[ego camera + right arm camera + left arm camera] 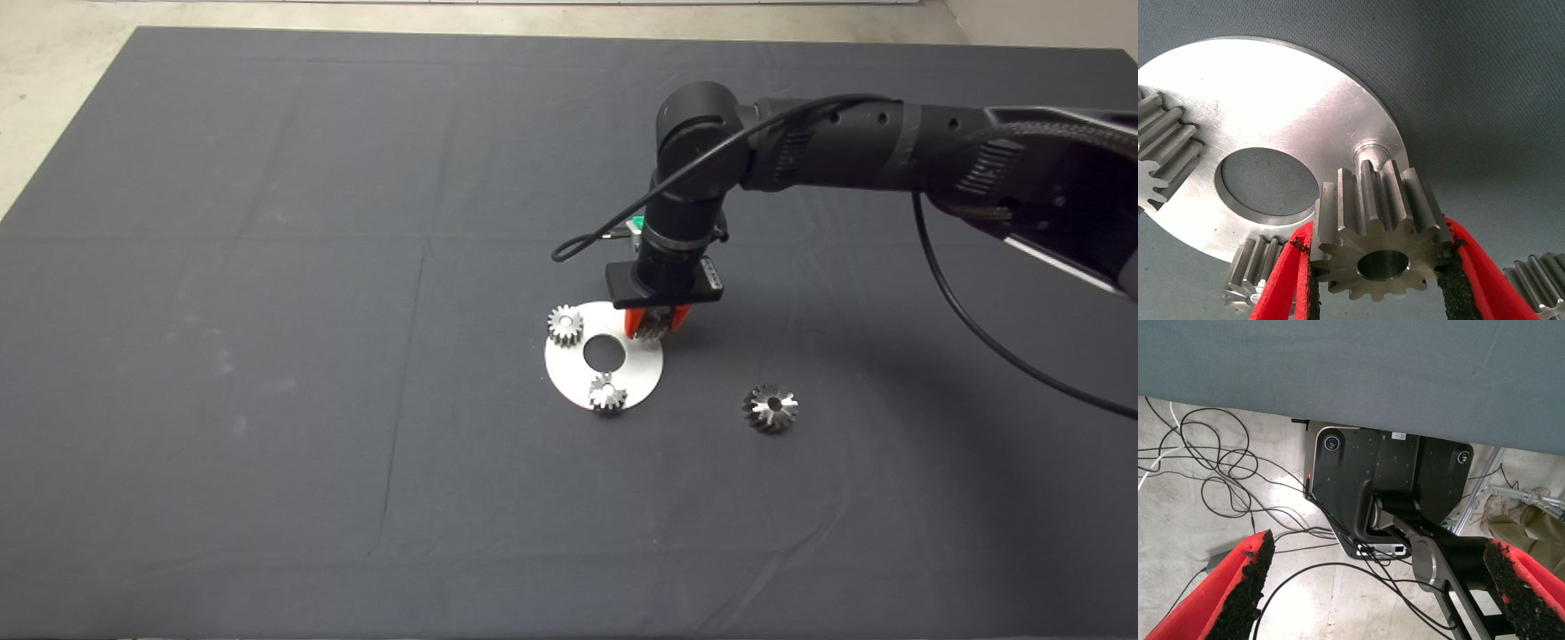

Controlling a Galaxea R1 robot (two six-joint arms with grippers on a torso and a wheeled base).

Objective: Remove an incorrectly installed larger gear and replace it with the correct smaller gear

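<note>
The right gripper [1379, 267] is clamped on the smaller gear [1379, 227], its pads [1450, 280] pressed to the teeth on either side; the gear hangs just above the round metal plate [1278, 87], its bore close to the short peg [1370, 152] but, by my eye, not yet over it; two silver gears [564, 324] sit elsewhere on the plate; the larger gear [770, 408] lies on the mat [267, 267] to the side, well apart; open mat all round. The left gripper [1371, 587] waits off the table, fingers spread wide, holding nothing.
</note>
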